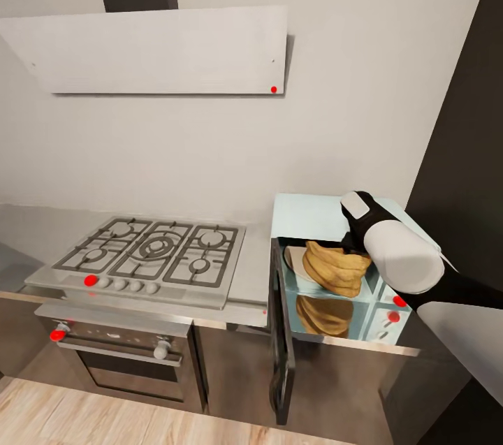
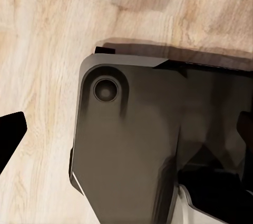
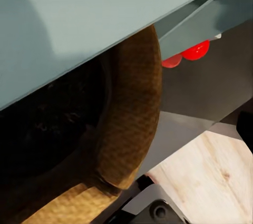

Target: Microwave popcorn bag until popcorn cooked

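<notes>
One arm is doing all the work from where I am standing: the right one, reaching in from the right of the head view with its white forearm lying over the pale blue microwave (image 1: 314, 218). Its claw (image 1: 349, 244) is sitting at the mouth of the oven, hard against the popcorn bag (image 1: 335, 267), which is hanging tilted in the open cavity, its lower part reflecting in the shiny floor below. The dark-framed door (image 1: 281, 340) is swinging wide open toward me, and the steel surface (image 1: 251, 277) is running left past the gas hob (image 1: 157, 249). The bag is lying just ahead of and below the claw, further into the oven, so the coming move, as I judge it, is a short push inward and a release. The fingers are hidden behind the wrist, so I cannot tell whether they are pinching the bag or spread.

Looking through the left wrist view, that arm is hanging well away from everything, pointing down at the wooden floor (image 2: 42, 39) and the robot's dark base (image 2: 132, 145); a black fingertip (image 2: 10, 129) is showing at one edge, and the other seems to be at the far edge, so the claw looks spread.

Looking through the right wrist view, the bag's ridged rim (image 3: 132, 113) is curving right up against the lens under the microwave's pale top panel, with two red dials (image 3: 187, 55) beyond.
</notes>
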Robot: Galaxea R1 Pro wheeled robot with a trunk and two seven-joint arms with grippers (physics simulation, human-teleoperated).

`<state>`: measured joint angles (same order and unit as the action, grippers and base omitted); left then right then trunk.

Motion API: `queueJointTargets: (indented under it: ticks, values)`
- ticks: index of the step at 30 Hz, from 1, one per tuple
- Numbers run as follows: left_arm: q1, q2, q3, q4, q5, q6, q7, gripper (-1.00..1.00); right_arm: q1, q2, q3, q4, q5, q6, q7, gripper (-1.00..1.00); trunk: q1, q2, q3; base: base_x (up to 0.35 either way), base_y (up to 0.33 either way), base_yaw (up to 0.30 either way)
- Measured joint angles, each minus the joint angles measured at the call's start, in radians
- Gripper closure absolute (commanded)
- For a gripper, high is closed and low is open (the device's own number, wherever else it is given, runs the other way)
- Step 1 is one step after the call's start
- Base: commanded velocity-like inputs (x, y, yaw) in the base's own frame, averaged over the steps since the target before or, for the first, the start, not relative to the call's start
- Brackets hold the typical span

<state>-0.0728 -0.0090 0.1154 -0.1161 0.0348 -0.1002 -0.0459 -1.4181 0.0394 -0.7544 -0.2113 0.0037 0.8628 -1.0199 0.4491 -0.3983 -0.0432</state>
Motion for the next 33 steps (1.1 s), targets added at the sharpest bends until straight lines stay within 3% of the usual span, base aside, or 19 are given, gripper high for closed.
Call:
queueJointTargets:
  ticks: [3,33]
  values:
    - [-0.001,0.0,-0.001,0.0,0.001,0.0,0.0,-1.0,-0.011,0.0,-0.006,0.019,-0.012,-0.046,0.004,-1.0,0.001,0.001,0.0,-0.133,-0.126,0.0]
    - [-0.001,0.0,0.001,0.001,0.006,0.0,0.0,-1.0,-0.017,0.0,-0.001,-0.003,-0.008,-0.054,0.011,-1.0,0.001,0.001,0.0,-0.033,-0.026,0.0]
